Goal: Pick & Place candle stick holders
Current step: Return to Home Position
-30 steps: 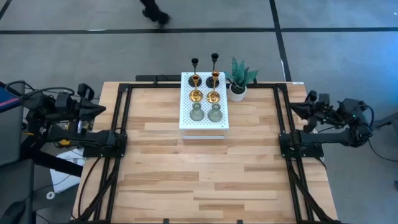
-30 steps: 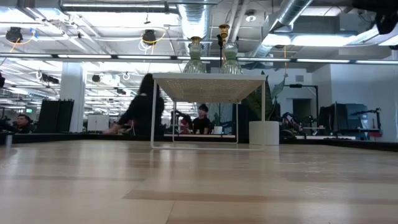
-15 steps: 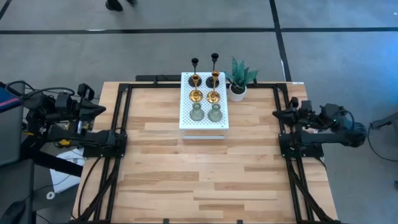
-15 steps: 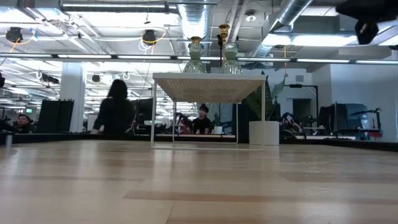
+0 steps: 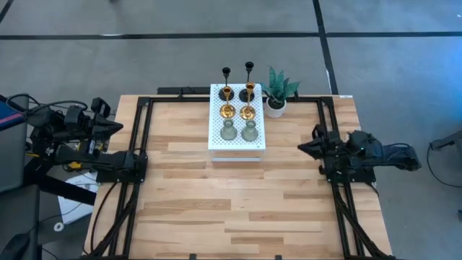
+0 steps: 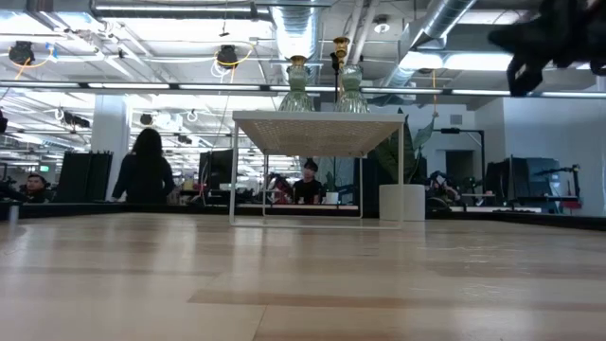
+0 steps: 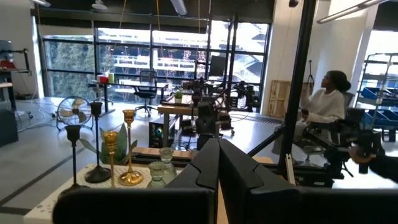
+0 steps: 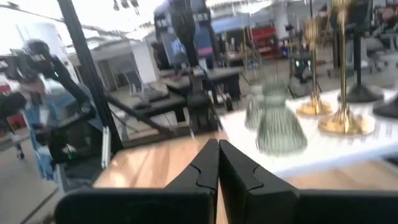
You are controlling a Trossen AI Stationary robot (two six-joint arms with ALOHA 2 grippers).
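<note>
Six candle stick holders stand upright on a white perforated stand (image 5: 237, 141) at the table's far middle: two slim black ones (image 5: 226, 72), two gold ones (image 5: 227, 110) and two pale-green glass ones (image 5: 228, 131). My left gripper (image 5: 119, 127) is shut and waits at the table's left edge. My right gripper (image 5: 302, 147) is shut, raised above the table's right part, pointing toward the stand and touching nothing. The right wrist view shows the green holders (image 8: 273, 121) and gold holders (image 8: 341, 121) ahead of it.
A small green plant in a white pot (image 5: 276, 103) stands just right of the stand. Black frame rails (image 5: 144, 144) run along the table's left and right sides. Bare wood lies between the stand and the near edge. A person (image 6: 144, 169) walks in the room beyond.
My right gripper has swung from above the table's right edge toward the left and a little nearer, coming over the table toward the stand. In the low view it has come down and leftward. The holders have stayed still.
</note>
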